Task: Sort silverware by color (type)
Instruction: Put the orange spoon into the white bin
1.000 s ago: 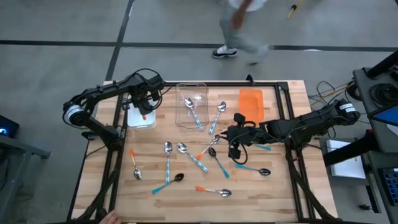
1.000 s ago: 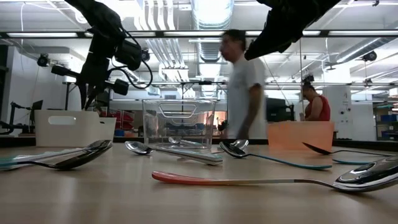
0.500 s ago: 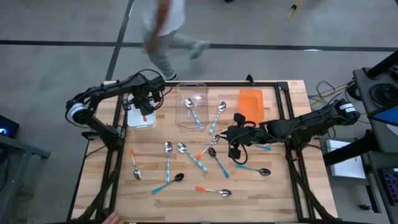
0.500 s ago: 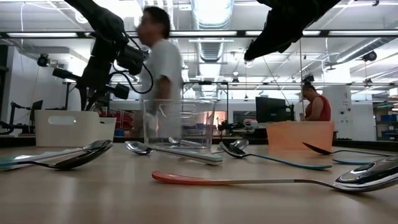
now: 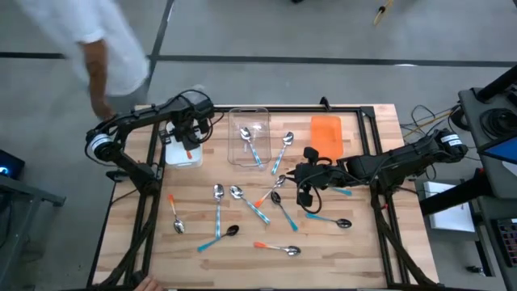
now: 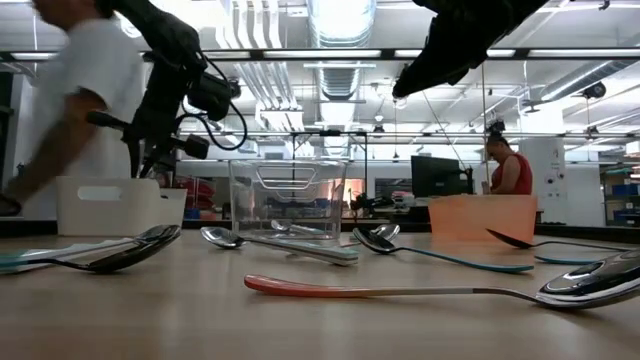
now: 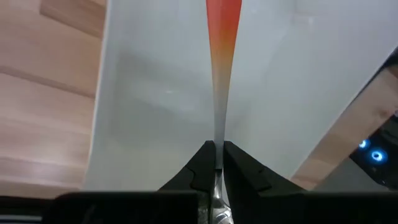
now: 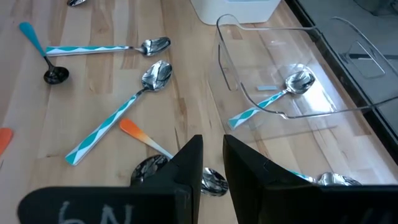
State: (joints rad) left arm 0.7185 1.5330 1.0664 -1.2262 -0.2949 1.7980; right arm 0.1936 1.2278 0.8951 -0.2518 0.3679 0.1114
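My left gripper [image 5: 187, 139] hangs over the white bin [image 5: 171, 155] at the far left, shut on an orange-handled spoon [image 7: 221, 56]. Its handle points down into the bin. Other spoons lie flat on the wood: orange-handled ones [image 5: 174, 215] [image 5: 277, 247] and teal-handled ones [image 5: 218, 207] [image 5: 250, 204] [image 5: 284, 150]. One spoon [image 5: 252, 145] lies in the clear bin [image 5: 249, 121]. My right gripper [image 5: 305, 184] hovers above the spoons at mid-table. Its fingers [image 8: 211, 163] stand a narrow gap apart with nothing between them. My left gripper pinches the spoon's thin metal shaft [image 7: 218, 134] between its two fingertips, just short of where the orange handle begins. The fingers point steeply down from above, along the spoon. The handle hangs below them inside the white bin's opening, clear of the table.
An orange bin [image 5: 326, 134] stands at the far right beside the clear bin. Dark-bowled spoons [image 5: 229, 233] [image 5: 283, 212] and a silver one [image 5: 329, 221] lie near my right gripper. A person [image 5: 93, 48] passes beyond the table's far left corner; another sits in the room behind [image 6: 505, 168].
Both arms have kept still, and the spoon stays hanging over the white bin. A person behind the table has walked from its far middle toward the far left.
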